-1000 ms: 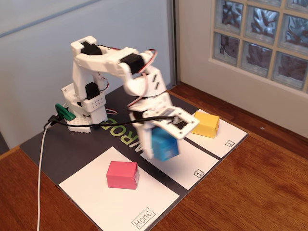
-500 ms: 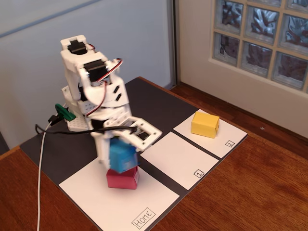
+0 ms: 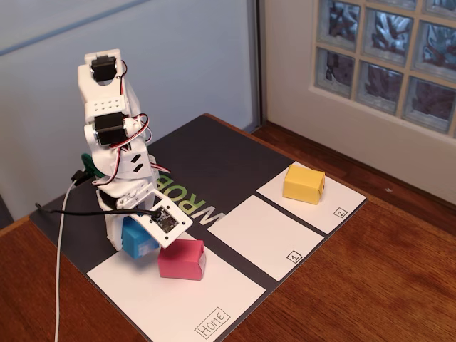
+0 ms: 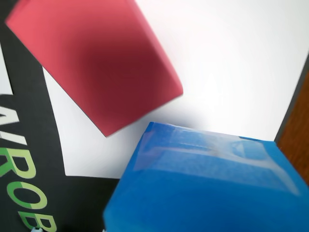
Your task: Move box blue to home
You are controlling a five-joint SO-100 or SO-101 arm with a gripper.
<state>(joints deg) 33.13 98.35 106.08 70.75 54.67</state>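
Fixed view, blue box [image 3: 137, 239] under tool [image 3: 142, 235], on home sheet [image 3: 178, 303], beside pink box [image 3: 182, 259]

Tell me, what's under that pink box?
The pink box sits on the white Home sheet, next to the blue box. Whatever lies directly beneath it is covered.

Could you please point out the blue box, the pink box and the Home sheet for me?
blue box [image 3: 137, 239], fixed view, its visible blue side below the arm.
pink box [image 3: 181, 260], fixed view, its front face.
Home sheet [image 3: 178, 299], fixed view, bare white paper in front of the pink box.
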